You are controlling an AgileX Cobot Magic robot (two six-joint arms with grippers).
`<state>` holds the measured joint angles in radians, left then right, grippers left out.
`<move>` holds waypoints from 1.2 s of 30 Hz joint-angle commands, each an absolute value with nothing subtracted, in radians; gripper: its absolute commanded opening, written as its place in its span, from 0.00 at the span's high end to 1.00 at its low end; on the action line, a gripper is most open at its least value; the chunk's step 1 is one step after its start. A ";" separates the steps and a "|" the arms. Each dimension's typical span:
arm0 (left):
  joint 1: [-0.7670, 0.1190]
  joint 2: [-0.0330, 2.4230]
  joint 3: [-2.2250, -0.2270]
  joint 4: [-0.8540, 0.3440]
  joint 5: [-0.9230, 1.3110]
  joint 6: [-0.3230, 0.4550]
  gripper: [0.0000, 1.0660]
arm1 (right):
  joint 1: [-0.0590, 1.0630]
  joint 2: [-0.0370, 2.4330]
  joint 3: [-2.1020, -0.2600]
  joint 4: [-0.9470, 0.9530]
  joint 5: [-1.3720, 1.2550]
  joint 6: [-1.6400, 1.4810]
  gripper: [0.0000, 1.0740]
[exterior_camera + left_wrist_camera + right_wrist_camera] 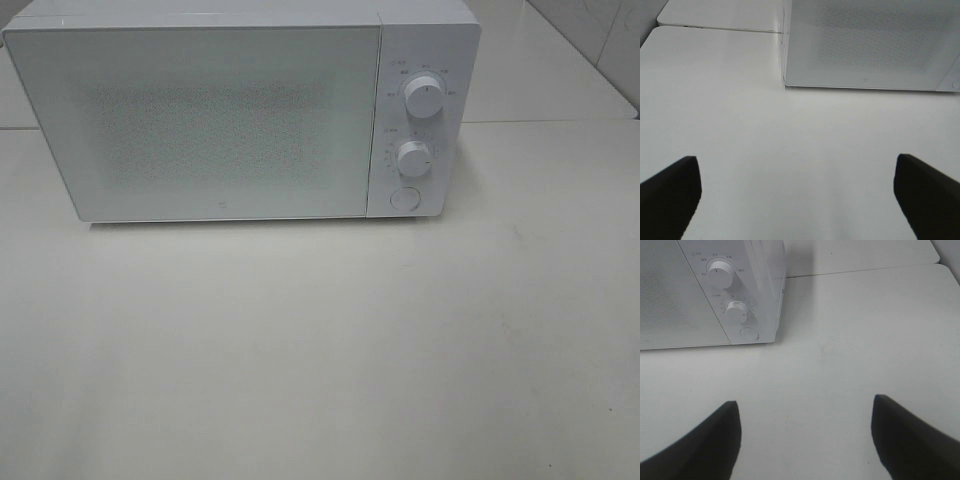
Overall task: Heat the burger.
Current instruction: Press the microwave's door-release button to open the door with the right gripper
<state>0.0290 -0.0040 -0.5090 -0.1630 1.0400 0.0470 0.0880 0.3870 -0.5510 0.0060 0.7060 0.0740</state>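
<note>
quick headcount lol: microwave [200, 120] x1, upper half of frame | knobs x2 on its right side, top knob [424, 97] and lower knob [413, 158] | round button [404, 198] x1 just under them | tabletops x2, front tabletop [320, 350], back tabletop [535, 70] upper right | grippers x2, left gripper [795, 158], right gripper [805, 401], two fingers each

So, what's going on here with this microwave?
Nothing is being handled right now. The white microwave sits on the table with its door shut. The left gripper and the right gripper both hang open and empty above the table in front of it, touching nothing. No burger shows in any view, and whether one is behind the door cannot be told.
</note>
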 commanded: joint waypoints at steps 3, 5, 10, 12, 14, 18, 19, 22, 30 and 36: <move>0.031 -0.024 -0.504 -0.168 1.027 0.046 0.06 | 0.080 0.483 -0.557 0.011 0.626 0.056 0.36; 0.031 -0.024 -0.504 -0.168 1.027 0.046 0.06 | 0.080 0.515 -0.557 0.011 0.597 0.057 0.36; 0.031 -0.024 -0.504 -0.168 1.027 0.046 0.06 | 0.080 0.591 -0.548 0.010 0.488 0.059 0.36; 0.031 -0.024 -0.504 -0.168 1.027 0.046 0.06 | 0.080 0.606 -0.540 0.010 0.451 0.059 0.36; 0.031 -0.024 -0.504 -0.168 1.027 0.046 0.06 | 0.080 0.646 -0.494 0.011 0.337 0.059 0.36; 0.031 -0.024 -0.504 -0.168 1.027 0.046 0.06 | 0.080 0.690 -0.451 0.011 0.229 0.059 0.36; 0.031 -0.024 -0.504 -0.168 1.027 0.046 0.06 | 0.080 0.724 -0.426 0.011 0.157 0.060 0.36; 0.031 -0.024 -0.504 -0.168 1.027 0.046 0.06 | 0.080 0.779 -0.389 0.011 0.038 0.070 0.37; 0.031 -0.024 -0.504 -0.168 1.027 0.046 0.06 | 0.080 0.939 -0.333 0.008 -0.236 0.132 0.37; 0.031 -0.024 -0.504 -0.168 1.027 0.046 0.06 | 0.081 1.055 -0.289 0.008 -0.459 0.132 0.37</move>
